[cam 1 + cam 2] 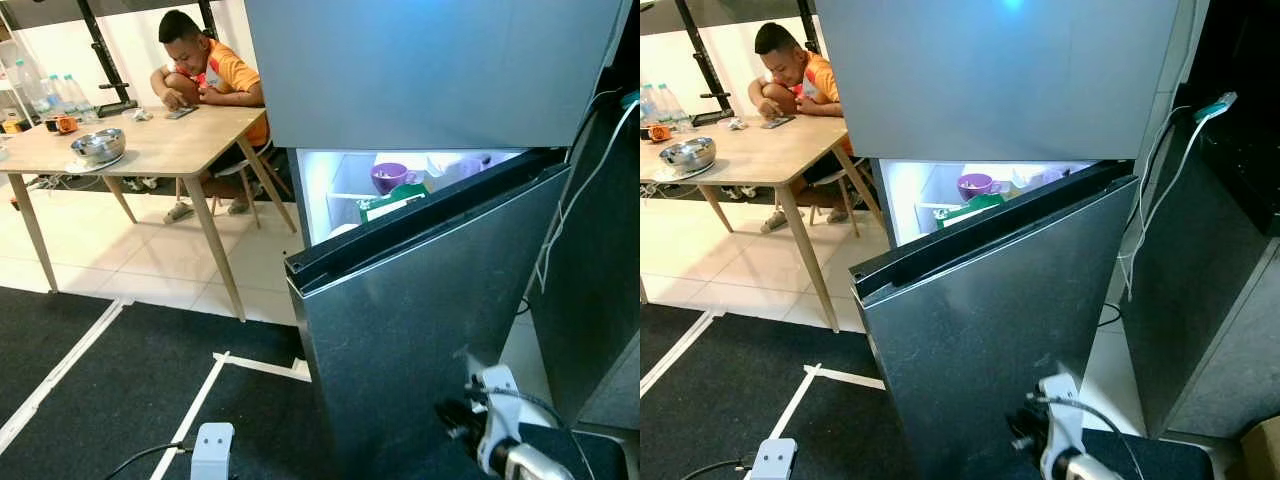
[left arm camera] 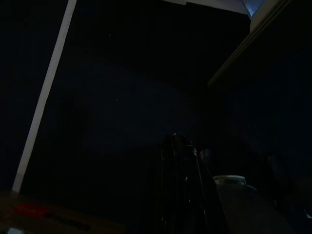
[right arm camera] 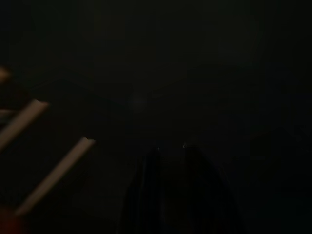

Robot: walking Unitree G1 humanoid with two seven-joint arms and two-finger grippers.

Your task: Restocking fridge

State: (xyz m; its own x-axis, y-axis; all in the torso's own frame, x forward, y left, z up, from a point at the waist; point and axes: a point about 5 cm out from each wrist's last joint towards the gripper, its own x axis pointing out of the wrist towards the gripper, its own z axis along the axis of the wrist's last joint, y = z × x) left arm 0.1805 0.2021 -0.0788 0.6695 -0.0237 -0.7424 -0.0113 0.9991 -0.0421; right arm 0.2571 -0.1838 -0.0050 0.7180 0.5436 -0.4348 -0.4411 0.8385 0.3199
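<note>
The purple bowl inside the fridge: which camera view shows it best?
The left eye view: the purple bowl sits lit on a shelf behind the half-open fridge door, slightly larger there. The right eye view shows it too, a little smaller. Both wrist views are too dark to make it out.

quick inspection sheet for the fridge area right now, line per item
surface: dark floor mat with white tape lines, pale tiles beyond
job's things: fridge with lower door partly open, interior lit; purple bowl and green package on a shelf inside
clutter: wooden table with metal bowl, water bottles at its far end
grippers: right arm low in front of the door; left gripper in dark shade; fingers not readable on either
cables: white cables hanging beside the fridge
surroundings: a person seated at the table
</note>
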